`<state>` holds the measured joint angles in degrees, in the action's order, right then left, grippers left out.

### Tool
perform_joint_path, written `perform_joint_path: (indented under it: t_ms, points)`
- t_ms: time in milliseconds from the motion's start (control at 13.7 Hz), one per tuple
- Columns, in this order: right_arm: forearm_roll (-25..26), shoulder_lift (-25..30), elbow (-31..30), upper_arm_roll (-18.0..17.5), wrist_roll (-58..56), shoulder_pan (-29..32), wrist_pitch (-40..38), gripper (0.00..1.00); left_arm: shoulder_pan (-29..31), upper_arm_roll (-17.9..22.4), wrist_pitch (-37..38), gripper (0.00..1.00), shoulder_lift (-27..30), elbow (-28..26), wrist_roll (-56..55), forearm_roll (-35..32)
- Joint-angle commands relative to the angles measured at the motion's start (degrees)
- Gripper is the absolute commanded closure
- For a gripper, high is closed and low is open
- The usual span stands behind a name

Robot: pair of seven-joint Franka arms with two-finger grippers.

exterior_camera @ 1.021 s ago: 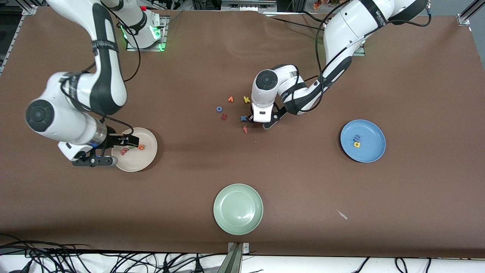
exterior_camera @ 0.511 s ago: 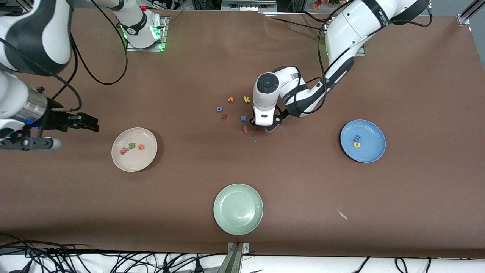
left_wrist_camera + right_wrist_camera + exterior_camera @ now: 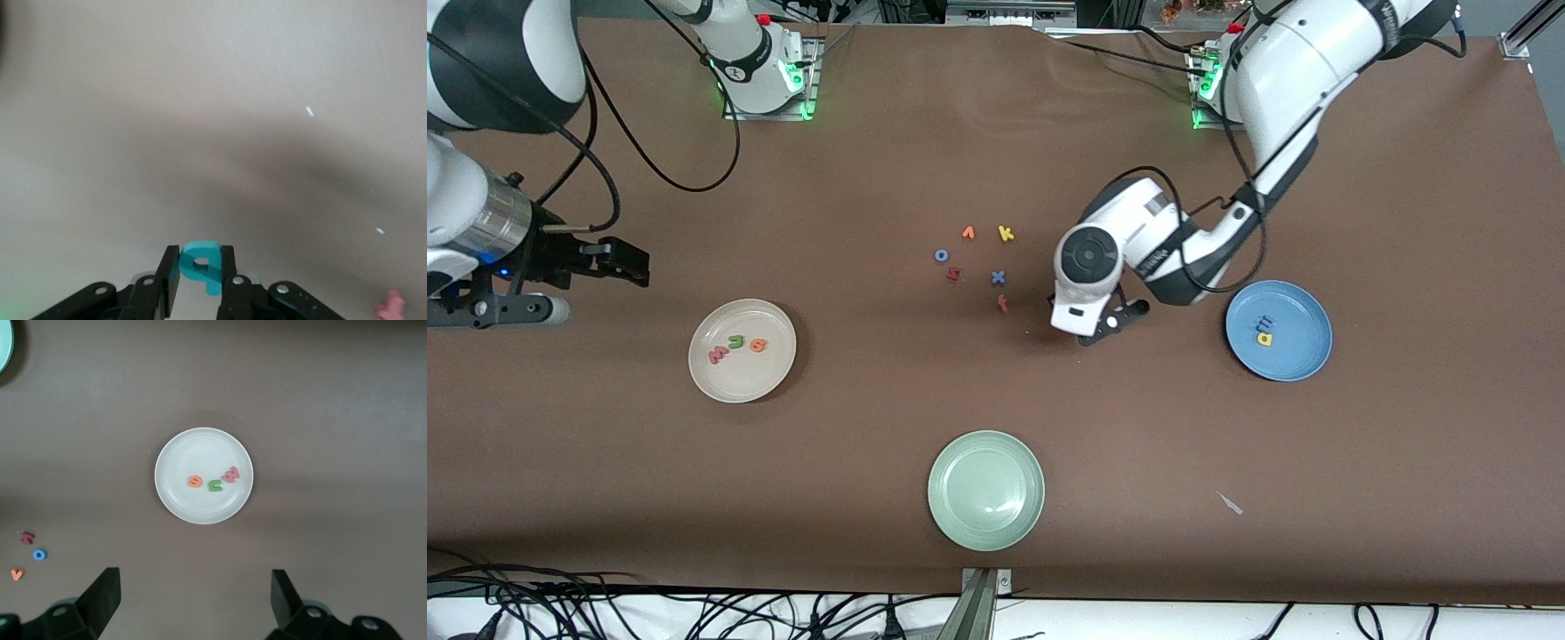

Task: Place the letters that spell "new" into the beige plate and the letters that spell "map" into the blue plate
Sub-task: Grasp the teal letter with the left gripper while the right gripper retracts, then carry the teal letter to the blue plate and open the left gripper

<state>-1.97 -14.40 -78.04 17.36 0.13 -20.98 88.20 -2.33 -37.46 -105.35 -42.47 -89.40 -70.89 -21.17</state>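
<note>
While the right gripper (image 3: 627,264) has pulled back, fingers wide and empty, beside the beige plate (image 3: 769,378) holding n, e, w, the left gripper (image 3: 1089,331) has lifted the teal p (image 3: 202,261) off the surface; the blue plate (image 3: 1303,360) awaits it.

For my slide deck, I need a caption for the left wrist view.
Left tool shut on the teal p, carried above the brown table.
</note>
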Motion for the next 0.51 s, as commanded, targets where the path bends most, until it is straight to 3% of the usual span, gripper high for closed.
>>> perform_joint_path:
  t_ms: [0, 73, 438]
  points:
    - [3.5, 6.7, -6.2, -15.0, 0.9, 13.2, 1.5, 0.00, 5.7, -1.3, 5.4, 1.00, 1.9, 0.8, 12.8, 2.1]
    - [3.6, 7.9, -7.3, -16.6, 0.7, 15.4, 1.5, 0.00, 7.4, -1.2, 6.9, 1.00, 2.7, 0.8, 17.7, 1.7]
    - [3.6, 10.7, -8.6, -16.6, 0.8, 16.1, 1.5, 0.00, 18.1, -0.5, 9.3, 1.00, 3.1, 0.7, 41.6, -1.1]
